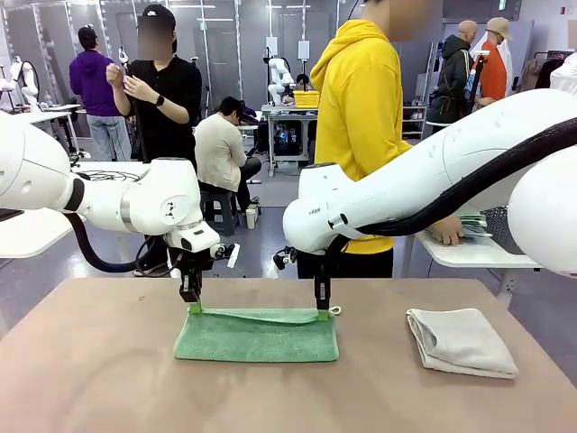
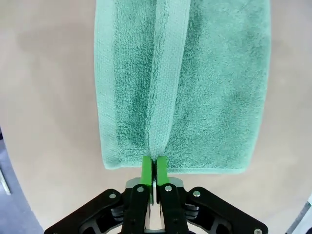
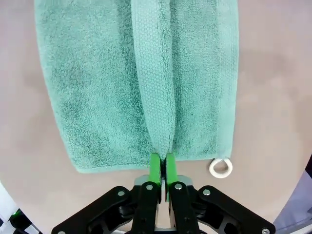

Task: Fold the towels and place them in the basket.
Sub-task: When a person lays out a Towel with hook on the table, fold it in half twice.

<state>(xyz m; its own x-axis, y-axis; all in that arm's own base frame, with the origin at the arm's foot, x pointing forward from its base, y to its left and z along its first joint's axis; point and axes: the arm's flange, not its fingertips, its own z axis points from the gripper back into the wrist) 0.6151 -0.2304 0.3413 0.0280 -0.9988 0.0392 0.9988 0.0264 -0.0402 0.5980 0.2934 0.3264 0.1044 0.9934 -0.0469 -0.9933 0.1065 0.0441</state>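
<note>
A tan tabletop [image 1: 90,379] is carrying a green terry hand towel [image 1: 257,338], lying doubled at its centre. The left gripper [image 1: 192,305] and right gripper [image 1: 322,311] are each pinching a far corner of its upper layer, probably so the fold is landing square. An off-white folded towel [image 1: 460,341] is lying well apart on the robot's right.

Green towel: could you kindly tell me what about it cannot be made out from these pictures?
Left wrist view: the top edge cuts off the green towel.
Right wrist view: same; the right hand pads hide the cloth pinched between them.
Front view: lower layers are hidden under the top layer; the left hand covers that corner.
</note>
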